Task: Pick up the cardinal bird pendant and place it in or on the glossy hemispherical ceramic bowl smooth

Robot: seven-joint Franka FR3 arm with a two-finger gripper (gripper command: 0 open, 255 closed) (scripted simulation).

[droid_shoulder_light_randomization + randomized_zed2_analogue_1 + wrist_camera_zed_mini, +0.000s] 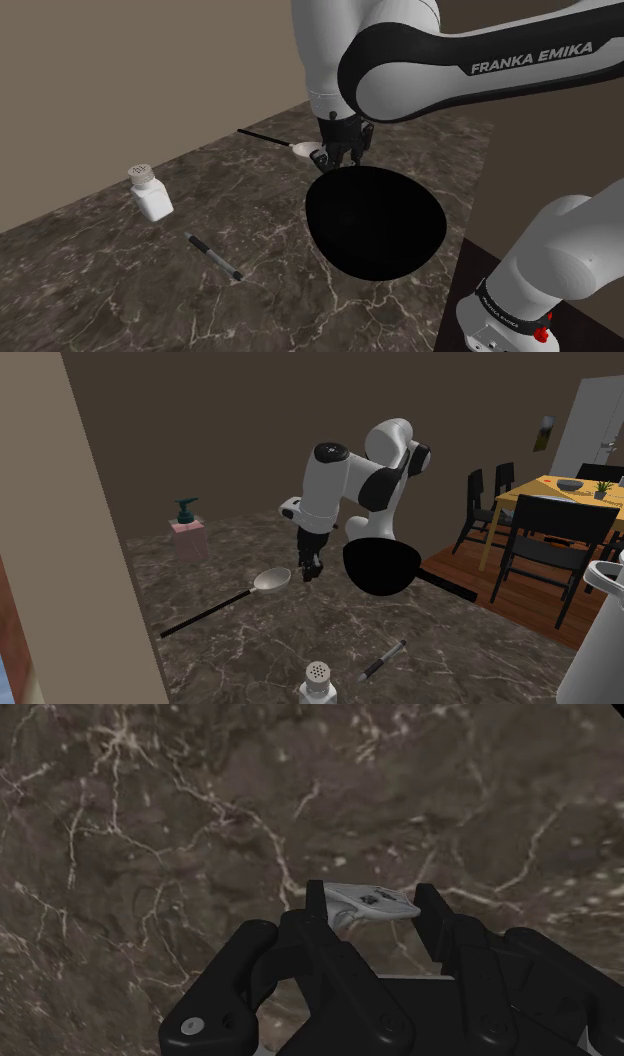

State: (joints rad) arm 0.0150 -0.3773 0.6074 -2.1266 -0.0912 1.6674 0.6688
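In the wrist view, my gripper [372,896] is shut on a small pale grey pendant [376,901], which the two black fingers clasp above the dark marble top. The shoulder view has the gripper [340,158] pointing down just behind the far rim of the bowl [375,225], a glossy black half-sphere. From the second exterior view, the gripper [312,566] hangs between a pale spoon and the bowl [380,565]. I cannot tell whether the pendant touches the marble.
A long spoon [303,150] [270,579] with a black handle lies beside the gripper. A white shaker [150,192] and a dark pen [213,256] sit further along the marble top. A pink soap dispenser [187,532] stands at the back, and a dining table with black chairs [545,532] lies beyond the counter.
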